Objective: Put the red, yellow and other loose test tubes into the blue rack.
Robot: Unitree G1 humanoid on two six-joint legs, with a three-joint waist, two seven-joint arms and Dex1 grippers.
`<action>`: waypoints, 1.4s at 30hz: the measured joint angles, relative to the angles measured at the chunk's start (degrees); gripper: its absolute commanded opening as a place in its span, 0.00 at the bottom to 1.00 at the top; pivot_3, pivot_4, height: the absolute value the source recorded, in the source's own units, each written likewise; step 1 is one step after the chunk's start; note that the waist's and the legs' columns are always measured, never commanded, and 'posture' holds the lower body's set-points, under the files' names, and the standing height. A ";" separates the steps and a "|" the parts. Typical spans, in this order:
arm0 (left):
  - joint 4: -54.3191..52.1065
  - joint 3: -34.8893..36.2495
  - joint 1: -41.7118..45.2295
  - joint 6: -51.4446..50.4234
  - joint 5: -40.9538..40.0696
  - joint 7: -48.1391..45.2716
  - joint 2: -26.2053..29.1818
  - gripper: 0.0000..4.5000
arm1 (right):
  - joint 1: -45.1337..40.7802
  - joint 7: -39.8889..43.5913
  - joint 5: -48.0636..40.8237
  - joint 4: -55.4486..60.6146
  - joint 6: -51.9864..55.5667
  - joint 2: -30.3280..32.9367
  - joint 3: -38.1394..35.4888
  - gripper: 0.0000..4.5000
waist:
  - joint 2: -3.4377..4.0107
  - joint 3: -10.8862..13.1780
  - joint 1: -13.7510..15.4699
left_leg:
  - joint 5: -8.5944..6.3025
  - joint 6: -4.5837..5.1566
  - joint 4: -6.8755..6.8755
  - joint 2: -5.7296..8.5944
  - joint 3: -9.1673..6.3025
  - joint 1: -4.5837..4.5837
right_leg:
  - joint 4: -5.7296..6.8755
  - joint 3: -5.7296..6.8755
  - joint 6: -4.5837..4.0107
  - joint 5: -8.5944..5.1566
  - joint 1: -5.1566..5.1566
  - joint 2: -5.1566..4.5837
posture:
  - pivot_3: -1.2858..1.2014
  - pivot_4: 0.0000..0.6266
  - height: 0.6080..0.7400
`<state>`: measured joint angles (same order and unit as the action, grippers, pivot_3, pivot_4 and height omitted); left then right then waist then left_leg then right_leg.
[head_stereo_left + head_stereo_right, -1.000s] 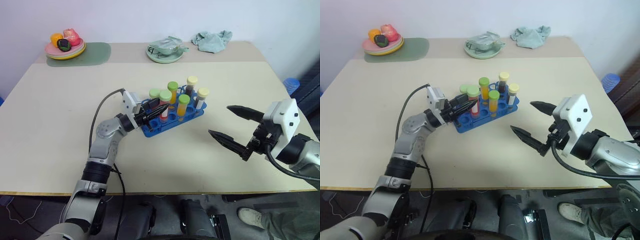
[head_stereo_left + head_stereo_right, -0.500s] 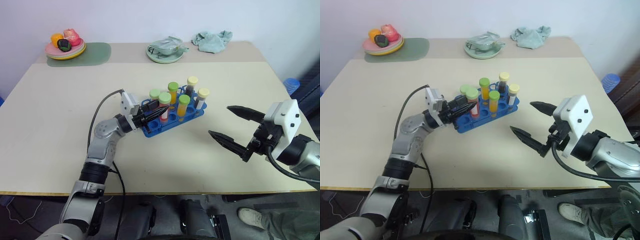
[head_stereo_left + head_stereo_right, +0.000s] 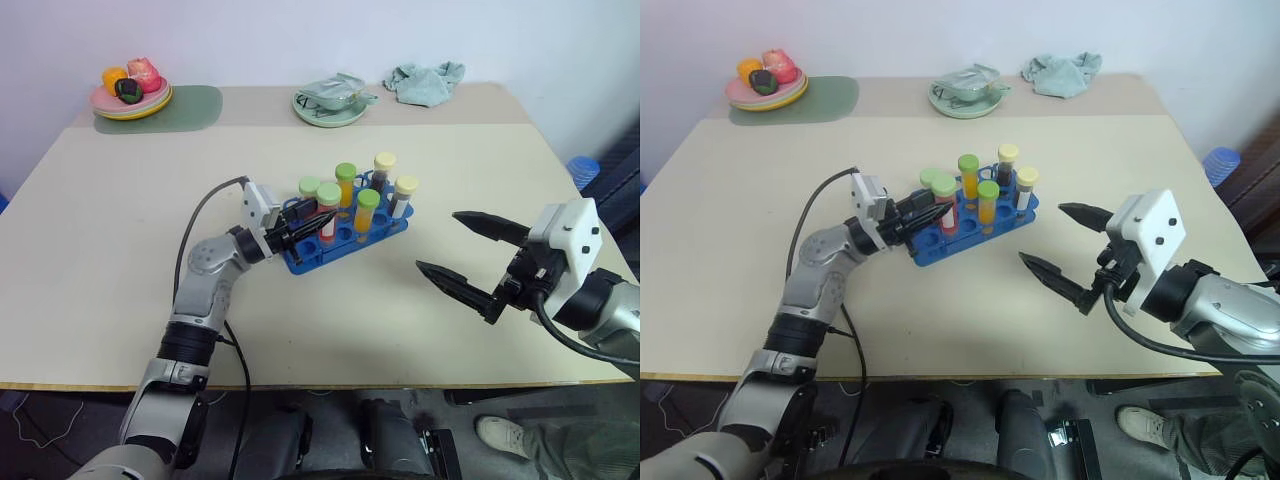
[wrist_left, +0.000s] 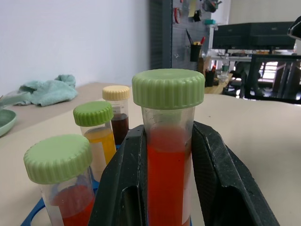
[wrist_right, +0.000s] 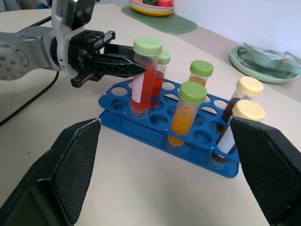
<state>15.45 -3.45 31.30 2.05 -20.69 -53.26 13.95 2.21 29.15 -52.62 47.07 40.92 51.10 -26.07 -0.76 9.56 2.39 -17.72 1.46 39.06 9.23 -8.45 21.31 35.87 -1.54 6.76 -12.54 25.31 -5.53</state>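
The blue rack (image 3: 310, 262) stands in the middle of the table and holds several capped tubes. Two hold yellow-orange liquid under green caps (image 3: 367, 210), two are dark with cream caps (image 3: 404, 195), and one red tube (image 3: 309, 190) stands at the back left. My left gripper (image 3: 322, 222) is shut on a red test tube with a green cap (image 5: 143, 80), gripping its upper part from the left. The tube stands upright with its lower end above a front hole of the rack (image 5: 155, 127). My right gripper (image 3: 437, 240) hangs open and empty above the table, right of the rack.
A plate of fruit (image 3: 130, 95) rests on a green mat (image 3: 195, 105) at the back left. A green dish with wrapping (image 3: 330, 100) and a teal cloth (image 3: 425, 80) lie at the back. A person's shoe (image 3: 500, 432) shows below the table's near edge.
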 measured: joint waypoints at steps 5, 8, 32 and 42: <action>0.43 -0.16 0.04 0.71 0.22 0.29 0.00 0.17 | 0.15 0.00 -0.04 0.00 0.01 0.01 -0.01 1.00 | 0.01 -0.03 -0.01 | 0.00 0.00 0.00 0.00 0.00 0.00 | 0.00 0.00 0.00 0.00 0.00 0.00 | 0.52 0.24 1.00; 1.02 -0.28 0.35 1.76 0.91 0.67 0.00 0.17 | 0.23 0.04 -0.04 0.00 0.01 0.01 -0.01 1.00 | 0.00 -0.06 0.00 | 0.00 0.00 0.00 0.00 0.00 -0.01 | 0.00 0.00 0.00 0.00 -0.02 0.00 | 0.52 0.24 1.00; -0.30 -0.23 -0.21 0.54 0.08 -1.29 -0.38 0.17 | -0.42 -1.03 -0.69 0.02 0.17 0.01 -0.01 1.00 | 0.01 -0.10 0.04 | -0.02 0.03 -0.01 -0.01 0.00 -0.01 | -0.04 0.00 0.01 0.00 -0.03 0.00 | 0.52 0.24 1.00; 4.15 -1.57 -0.43 0.20 3.51 -0.82 -0.10 0.17 | 1.74 -1.75 -1.62 1.06 0.49 0.01 -1.22 1.00 | -0.02 -0.07 0.08 | -0.05 0.08 -0.08 -0.02 -0.02 0.07 | -0.32 0.02 0.09 0.05 -0.03 0.02 | 0.52 0.24 1.00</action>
<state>19.60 -5.01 30.87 2.25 -17.18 -54.08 13.85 3.95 27.40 -54.24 48.13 41.41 51.11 -27.29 -0.79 9.49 2.48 -17.77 1.54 38.98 9.21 -8.47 21.38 35.55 -1.52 6.85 -12.50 25.28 -5.51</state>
